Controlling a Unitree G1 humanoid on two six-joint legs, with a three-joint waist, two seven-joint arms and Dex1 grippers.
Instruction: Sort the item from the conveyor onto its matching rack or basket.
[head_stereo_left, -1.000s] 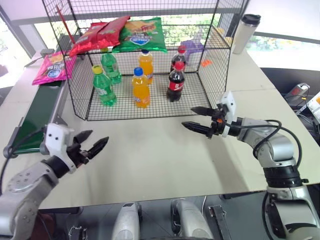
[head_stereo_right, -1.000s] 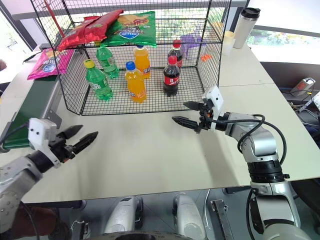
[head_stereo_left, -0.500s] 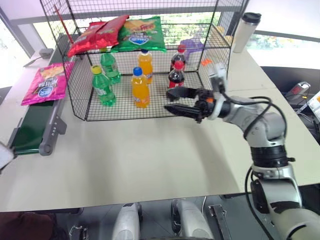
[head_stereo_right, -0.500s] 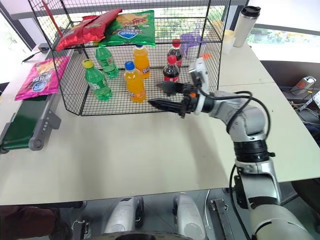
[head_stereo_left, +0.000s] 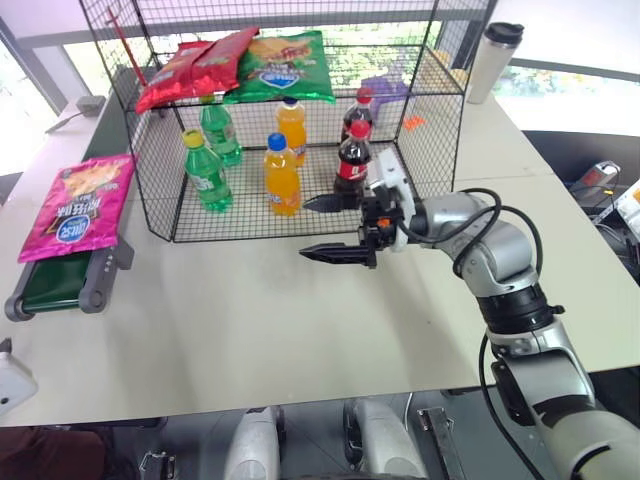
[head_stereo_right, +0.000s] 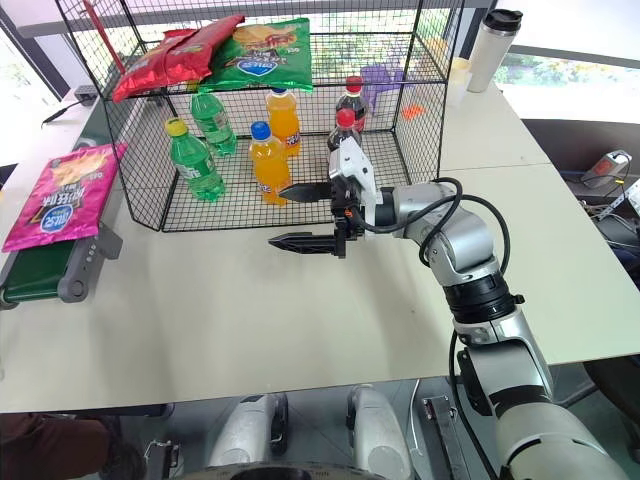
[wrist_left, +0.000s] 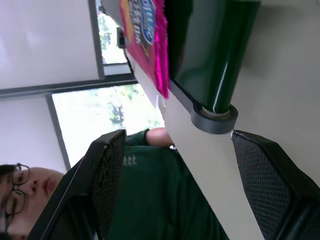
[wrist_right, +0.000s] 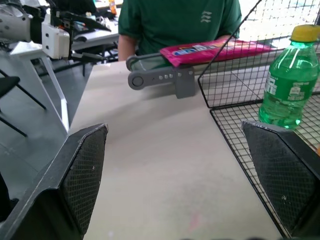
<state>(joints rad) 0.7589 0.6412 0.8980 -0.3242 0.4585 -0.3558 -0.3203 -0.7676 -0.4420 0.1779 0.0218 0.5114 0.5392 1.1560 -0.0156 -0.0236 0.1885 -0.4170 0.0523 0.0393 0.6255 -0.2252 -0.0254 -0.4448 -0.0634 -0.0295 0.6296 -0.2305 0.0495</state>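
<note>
Right gripper (head_stereo_left: 335, 228): jaws spread, empty, pointing across toward the conveyor (head_stereo_left: 60, 280).
Left gripper (wrist_left: 190, 195): fingers apart, holding nothing, facing the belt's end roller.
Pink chip bag (head_stereo_left: 75, 205): flat on the belt's near end, well beyond the right fingertips.
Grip advice: pinch one edge (film likely crumples).
Writing: blue-white logo, unreadable.
Cage (head_stereo_left: 440, 130): red and green chip bags on the upper shelf.

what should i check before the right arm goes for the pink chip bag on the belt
1. Pink chip bag lies flat at the near end of the conveyor: ok.
2. Right gripper jaws open, holding nothing: ok.
3. Bare table between right gripper and conveyor: ok.
4. Left gripper open beside the belt's end roller, near the bag: not ok.
5. Room on the wire cage upper shelf beside the red chip bags and green chip bag: cannot tell.
</note>
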